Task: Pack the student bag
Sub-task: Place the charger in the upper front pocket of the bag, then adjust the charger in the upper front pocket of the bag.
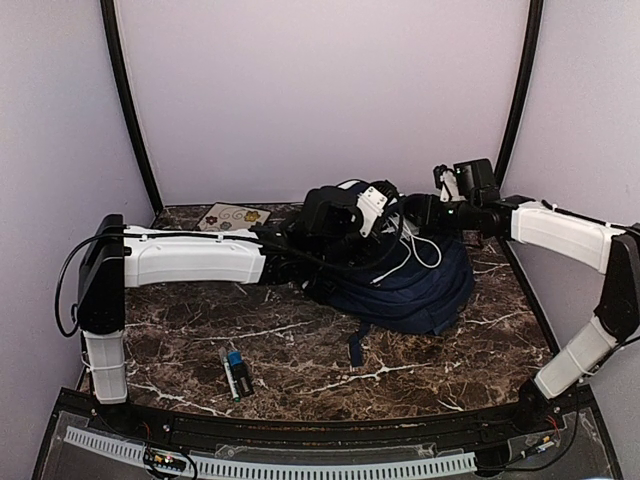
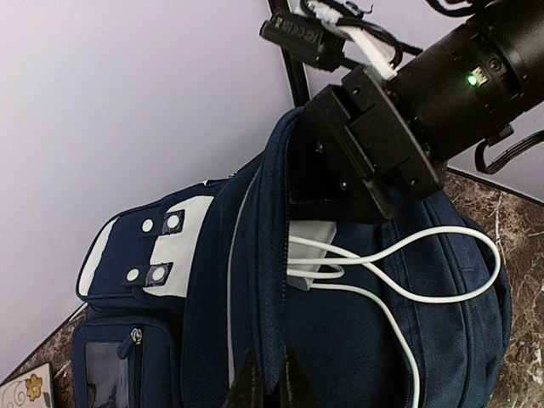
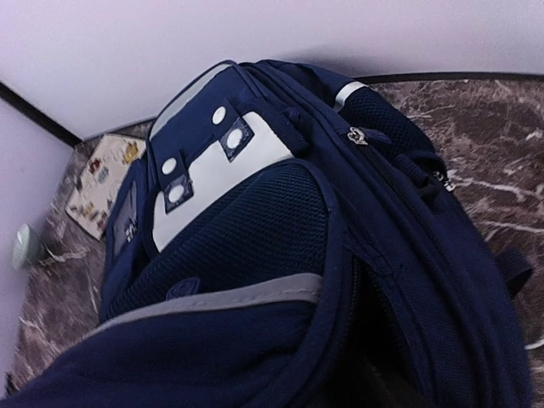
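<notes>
Near the far edge, left gripper [image 2: 270, 387] pinches the backpack [image 2: 442, 340] by its rim; right gripper [image 2: 333, 208], grip unclear, sits at the opening.

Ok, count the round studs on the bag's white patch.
2 on the student bag's white patch, both on blue tabs; the two plain studs are on the navy cloth beside it. Others may be hidden elsewhere.

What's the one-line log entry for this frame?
student bag: open on table | left fingers: pinching opening rim | right fingers: at opening, grip unclear | white charger: partly inside, cable trailing out
</notes>
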Action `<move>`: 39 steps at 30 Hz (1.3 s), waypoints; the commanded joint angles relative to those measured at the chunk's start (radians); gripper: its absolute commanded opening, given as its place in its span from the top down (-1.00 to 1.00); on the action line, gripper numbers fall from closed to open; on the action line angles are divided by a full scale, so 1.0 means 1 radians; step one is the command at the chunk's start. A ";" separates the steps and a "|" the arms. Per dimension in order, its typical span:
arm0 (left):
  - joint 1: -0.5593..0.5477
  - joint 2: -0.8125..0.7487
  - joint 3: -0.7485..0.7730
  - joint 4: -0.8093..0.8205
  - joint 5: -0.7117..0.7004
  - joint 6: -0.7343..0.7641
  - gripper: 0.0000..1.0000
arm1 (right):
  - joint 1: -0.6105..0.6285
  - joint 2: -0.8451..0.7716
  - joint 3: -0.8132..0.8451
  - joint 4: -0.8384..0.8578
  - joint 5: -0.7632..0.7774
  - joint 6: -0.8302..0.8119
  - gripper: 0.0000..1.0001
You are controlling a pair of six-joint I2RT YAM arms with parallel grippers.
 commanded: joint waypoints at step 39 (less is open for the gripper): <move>-0.026 -0.088 0.045 -0.028 0.162 0.013 1.00 | 0.021 -0.003 -0.264 0.631 -0.514 0.153 1.00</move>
